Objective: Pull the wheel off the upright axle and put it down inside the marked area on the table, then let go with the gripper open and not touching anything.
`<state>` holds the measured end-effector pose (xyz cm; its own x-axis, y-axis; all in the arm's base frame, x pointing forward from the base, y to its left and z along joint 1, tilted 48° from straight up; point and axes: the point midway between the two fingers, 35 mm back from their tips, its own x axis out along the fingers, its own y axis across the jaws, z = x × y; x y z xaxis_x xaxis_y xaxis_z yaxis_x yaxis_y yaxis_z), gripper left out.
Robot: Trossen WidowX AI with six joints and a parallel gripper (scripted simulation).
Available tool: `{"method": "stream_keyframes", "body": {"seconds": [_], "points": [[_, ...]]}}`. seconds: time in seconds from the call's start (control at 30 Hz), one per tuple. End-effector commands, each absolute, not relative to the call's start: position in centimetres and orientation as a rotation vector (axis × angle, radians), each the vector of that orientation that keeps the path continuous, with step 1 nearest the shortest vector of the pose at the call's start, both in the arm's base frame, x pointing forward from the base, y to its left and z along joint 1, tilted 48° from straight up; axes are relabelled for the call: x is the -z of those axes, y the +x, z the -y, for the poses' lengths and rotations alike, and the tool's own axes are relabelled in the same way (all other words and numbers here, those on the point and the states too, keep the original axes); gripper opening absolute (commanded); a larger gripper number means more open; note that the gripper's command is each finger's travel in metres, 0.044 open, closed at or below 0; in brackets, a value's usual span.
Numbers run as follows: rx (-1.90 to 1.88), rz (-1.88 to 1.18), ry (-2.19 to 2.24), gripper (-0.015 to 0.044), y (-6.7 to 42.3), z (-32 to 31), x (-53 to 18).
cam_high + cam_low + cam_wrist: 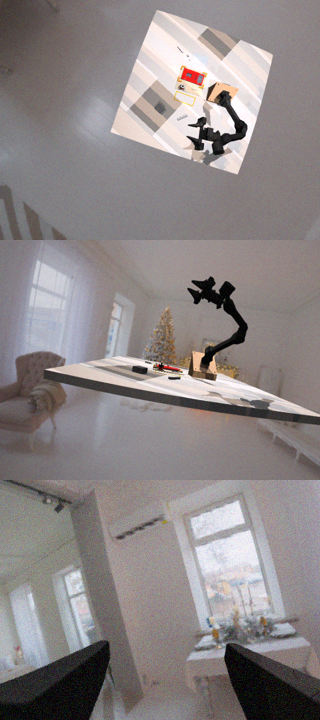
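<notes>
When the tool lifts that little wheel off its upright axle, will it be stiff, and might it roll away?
The small dark-and-white wheel looks rigid and compact, so probably stiff and light. Being round, it may roll if set on edge; laid flat inside the yellow-outlined rectangle it should stay. The black tool, open and empty, hangs high above the table.
</notes>
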<state>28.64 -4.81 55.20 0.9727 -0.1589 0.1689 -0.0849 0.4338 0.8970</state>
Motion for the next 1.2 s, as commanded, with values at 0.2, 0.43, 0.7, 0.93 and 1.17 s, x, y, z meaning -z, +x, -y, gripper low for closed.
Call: {"method": "stream_keyframes", "body": {"seconds": [0.2,0.43,0.7,0.93,1.17], "points": [[0.184,-0.081,1.207,0.0300,36.4,5.4,-45.2],[0.266,-0.391,1.261,0.0300,40.6,5.2,-36.1],[0.369,-0.769,1.357,0.0300,42.5,4.4,-25.1],[0.474,-1.119,1.481,0.0300,41.6,3.2,-15.7],[0.612,-1.501,1.661,0.0300,38.4,1.3,-7.1]]}}
